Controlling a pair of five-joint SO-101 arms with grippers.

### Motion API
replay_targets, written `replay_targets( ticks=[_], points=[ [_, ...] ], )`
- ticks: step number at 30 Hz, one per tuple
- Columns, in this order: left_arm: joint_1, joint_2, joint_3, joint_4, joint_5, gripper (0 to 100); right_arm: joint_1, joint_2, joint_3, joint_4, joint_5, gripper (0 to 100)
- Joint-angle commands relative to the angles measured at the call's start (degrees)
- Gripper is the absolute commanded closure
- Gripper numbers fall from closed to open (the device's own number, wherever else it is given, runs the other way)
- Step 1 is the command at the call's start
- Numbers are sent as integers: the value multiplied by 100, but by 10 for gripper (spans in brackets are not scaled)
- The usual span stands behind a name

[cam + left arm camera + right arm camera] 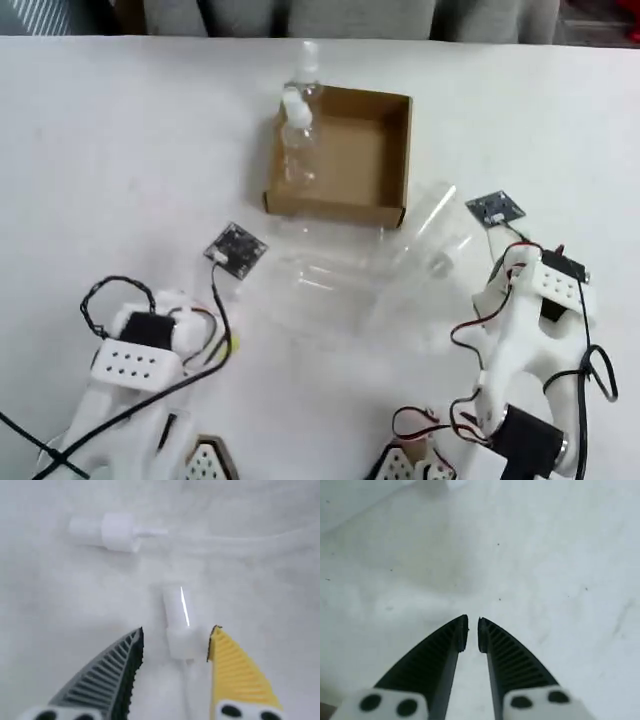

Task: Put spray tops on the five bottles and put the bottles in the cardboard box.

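"One bottle (298,135) stands in the box (385,160), by its left wall, with a white cap (293,102) on."

"And the others?"

"Some clear bottles (340,285) lie on the table (120,130), just in front of the box."

"The grippers?"

"The left gripper (175,635) is spread wide. A spray top (179,625) lies between its fingers and touches neither. A second spray top (117,531) lies past it. The right gripper (473,630) is almost pressed together, with nothing in it."

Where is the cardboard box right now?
High view: the cardboard box sits centrally near the far edge of the table, a spray-topped bottle at its left side, clear bottles lying before it.
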Motion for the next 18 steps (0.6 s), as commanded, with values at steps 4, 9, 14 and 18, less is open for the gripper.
replay_targets(
  ticks=[4, 9, 14, 18],
  points=[
    [66, -22, 0, -352, 62, 780, 48, -224, -299, -22, -809, 982],
    [40, 1024, -404, -475, 132, 782, 40, -224, -791, 585, -1064, 982],
    [-40, 2220, -1037, -466, 132, 783, 40, -224, -1073, 971, -1064, 982],
    [-224, 2809, -1442, -457, 167, 783, 48, -207, -1037, 971, -1037, 982]
  ],
)
